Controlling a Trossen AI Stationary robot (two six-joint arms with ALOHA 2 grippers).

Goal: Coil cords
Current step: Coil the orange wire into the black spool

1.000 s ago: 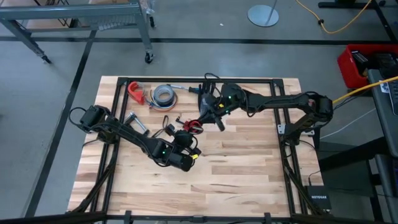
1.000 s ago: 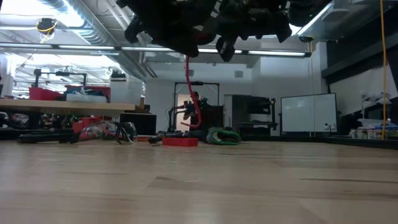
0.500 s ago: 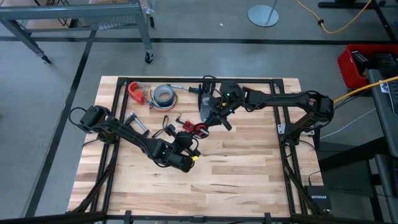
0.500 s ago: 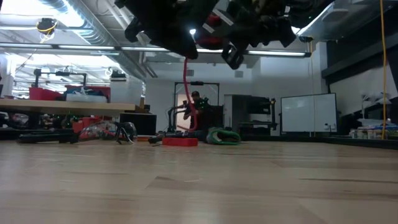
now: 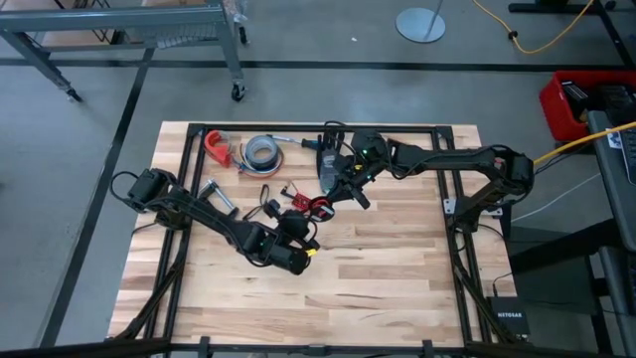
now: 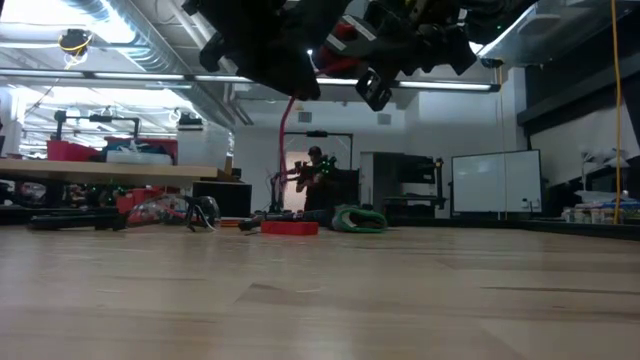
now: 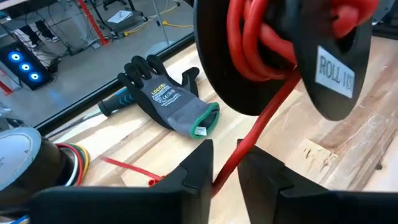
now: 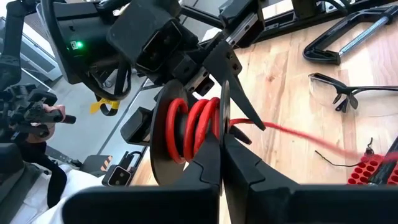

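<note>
The red cord (image 7: 258, 43) is wound in several turns on a black spool (image 7: 217, 68), and this spool is in the air above the wooden table (image 5: 397, 268), near its middle. The right gripper (image 8: 222, 134) is at the edge of the spool, its two fingers pressed together on the thin rim of one flange, so it carries the spool. One free length of the cord comes down from the spool and passes through the left gripper (image 7: 225, 155), which is just below the spool. Its fingers stand a little apart (the gap is narrow, but wider than the cord), and they do not seem to pinch it. On the table beyond the spool, well apart from it, lies a grey and black work glove (image 7: 166, 98) with a green cuff. On the other side of the spool, a pair of clear safety glasses (image 8: 348, 93) lies on the wood.
</note>
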